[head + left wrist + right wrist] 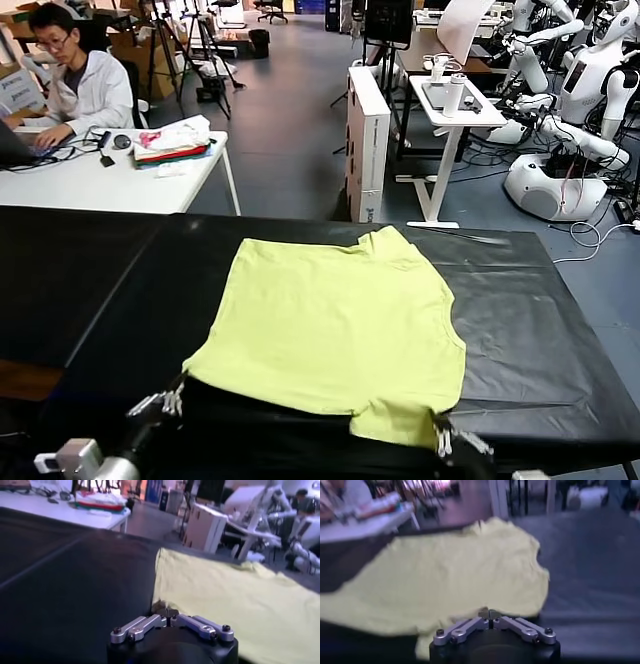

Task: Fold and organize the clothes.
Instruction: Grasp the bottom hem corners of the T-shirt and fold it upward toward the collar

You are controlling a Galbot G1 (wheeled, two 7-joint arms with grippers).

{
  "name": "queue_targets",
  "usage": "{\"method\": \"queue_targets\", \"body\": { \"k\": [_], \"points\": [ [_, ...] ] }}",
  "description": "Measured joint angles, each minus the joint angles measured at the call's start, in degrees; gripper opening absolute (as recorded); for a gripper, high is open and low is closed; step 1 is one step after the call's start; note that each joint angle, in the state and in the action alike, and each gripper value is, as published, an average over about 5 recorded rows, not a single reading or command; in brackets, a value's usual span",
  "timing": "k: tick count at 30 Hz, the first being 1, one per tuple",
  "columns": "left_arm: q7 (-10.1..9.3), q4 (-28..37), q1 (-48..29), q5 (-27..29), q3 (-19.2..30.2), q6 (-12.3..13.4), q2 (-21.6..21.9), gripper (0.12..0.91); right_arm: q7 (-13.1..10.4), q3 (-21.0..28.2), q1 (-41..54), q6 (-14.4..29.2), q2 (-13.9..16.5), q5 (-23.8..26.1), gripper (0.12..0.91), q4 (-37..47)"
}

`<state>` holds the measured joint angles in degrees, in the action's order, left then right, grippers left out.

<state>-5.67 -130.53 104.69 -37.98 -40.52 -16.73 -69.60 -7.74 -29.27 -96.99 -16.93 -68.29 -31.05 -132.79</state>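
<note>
The left gripper has its fingers pinched on the near left corner of the lime-yellow T-shirt, which spreads across the black table ahead of both sets of fingers. The right gripper pinches the shirt's near right corner likewise. Far beyond the left fingers stand a white desk bearing a colourful cloth pile and a seated person; beyond the right fingers, parked white robots.

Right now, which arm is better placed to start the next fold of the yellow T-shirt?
Neither clearly; both seem needed. The left tool is shut on the T-shirt at its near left corner, and the right tool is shut on its near right corner, so lifting the near edge together looks likeliest.
</note>
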Motion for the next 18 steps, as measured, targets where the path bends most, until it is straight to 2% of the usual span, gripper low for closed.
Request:
{"method": "queue_targets", "body": {
  "k": [9, 11, 12, 14, 16, 18],
  "points": [
    [0.31, 6.24, -10.73, 0.32, 0.81, 0.48, -2.38, 0.147, -1.67, 2.82, 15.62, -0.80, 1.25, -2.37, 0.139, 13.70],
    [0.53, 7.65, -12.61, 1.15, 1.53, 0.41, -2.69, 0.197, -2.03, 3.24, 17.68, -1.14, 1.54, -2.73, 0.142, 15.32],
    [0.61, 8.60, -13.81, 1.67, 2.03, 0.29, -2.98, 0.250, -2.15, 3.50, 18.62, -1.29, 1.66, -2.82, 0.162, 16.09],
    [0.65, 10.39, -16.03, 2.46, 2.89, -0.03, -3.46, 0.411, -2.35, 4.07, 20.37, -1.59, 1.85, -2.91, 0.220, 17.58],
    [0.60, 11.94, -18.03, 2.76, 3.54, -0.38, -3.71, 0.601, -2.48, 4.69, 21.92, -1.85, 1.98, -2.92, 0.351, 18.96],
    [0.55, 12.77, -19.08, 2.84, 3.84, -0.55, -3.51, 0.769, -2.71, 5.23, 23.23, -2.12, 2.06, -2.90, 0.521, 20.23]
  ]
}}
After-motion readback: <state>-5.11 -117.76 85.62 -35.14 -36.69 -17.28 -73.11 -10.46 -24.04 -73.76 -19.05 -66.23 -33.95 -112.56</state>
